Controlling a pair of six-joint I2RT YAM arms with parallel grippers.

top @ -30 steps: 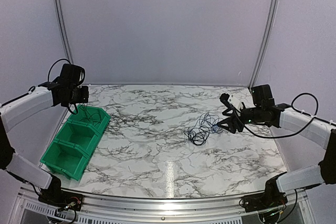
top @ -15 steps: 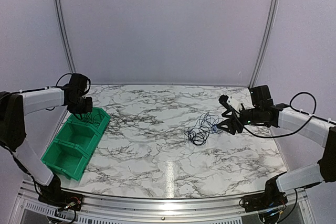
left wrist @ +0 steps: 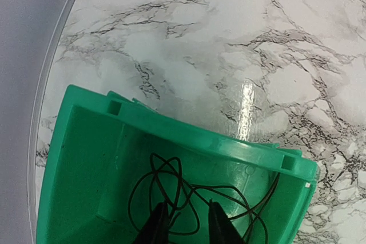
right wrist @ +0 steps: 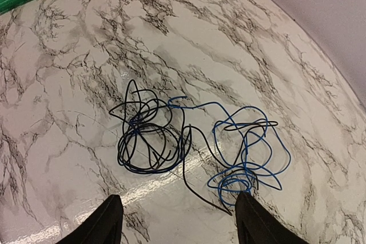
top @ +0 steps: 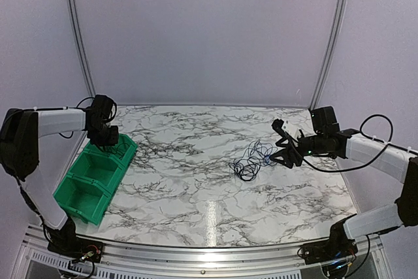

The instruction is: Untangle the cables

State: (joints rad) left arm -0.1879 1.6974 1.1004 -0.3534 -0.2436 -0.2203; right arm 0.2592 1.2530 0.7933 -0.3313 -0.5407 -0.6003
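Loose cables (right wrist: 184, 139) look thin, limp, light, likely snaggy; take blue loop (right wrist: 284, 154), frame's lower right, away from black knot (right wrist: 143, 152). Right pincer (right wrist: 178, 197) released wide; left pincer (left wrist: 186, 205) slightly parted above green bin (left wrist: 189, 135) and its wire (left wrist: 153, 171).

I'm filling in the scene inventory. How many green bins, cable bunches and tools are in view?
Green bins: 3
Cable bunches: 2 (black bunch in the far bin, black-and-blue bunch outside)
Tools: 2 (left tool, right tool)
Total: 7
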